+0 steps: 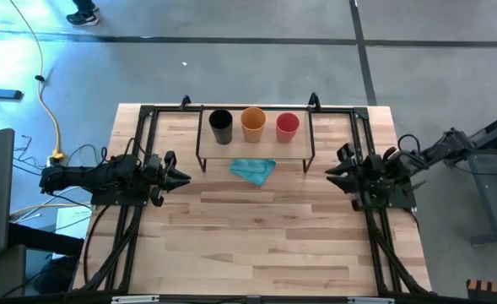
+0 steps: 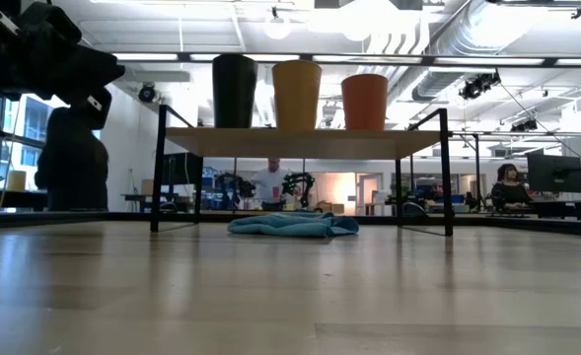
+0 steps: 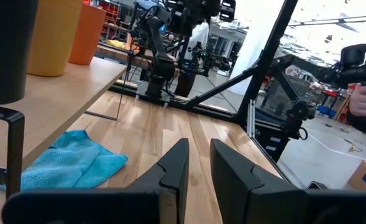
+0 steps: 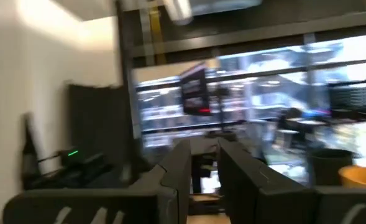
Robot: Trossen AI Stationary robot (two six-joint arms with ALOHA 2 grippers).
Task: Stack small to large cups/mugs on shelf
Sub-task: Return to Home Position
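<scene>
Cups stand in one row on the shelf (image 1: 265, 152) in the high view: black cup (image 1: 221, 126), yellow cup (image 1: 253, 123), red cup (image 1: 287, 126), each apart from the next. The left tool (image 1: 185, 176) waits and the right tool (image 1: 331, 174) moves at the two sides of the bench (image 1: 256, 245). In the low view, a blue cloth (image 2: 292, 225) lies under the shelf. In the wrist views, each tool shows a narrow gap between its fingers and grips nothing.

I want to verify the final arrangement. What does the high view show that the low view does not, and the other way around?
Only high view: the left claw and right claw facing each other across the table. Only low view: the heights, black cup tallest, red-orange cup shortest, and the room behind. Both: three cups in a row on the shelf, yellow-orange cup in the middle, blue cloth nearby.
</scene>
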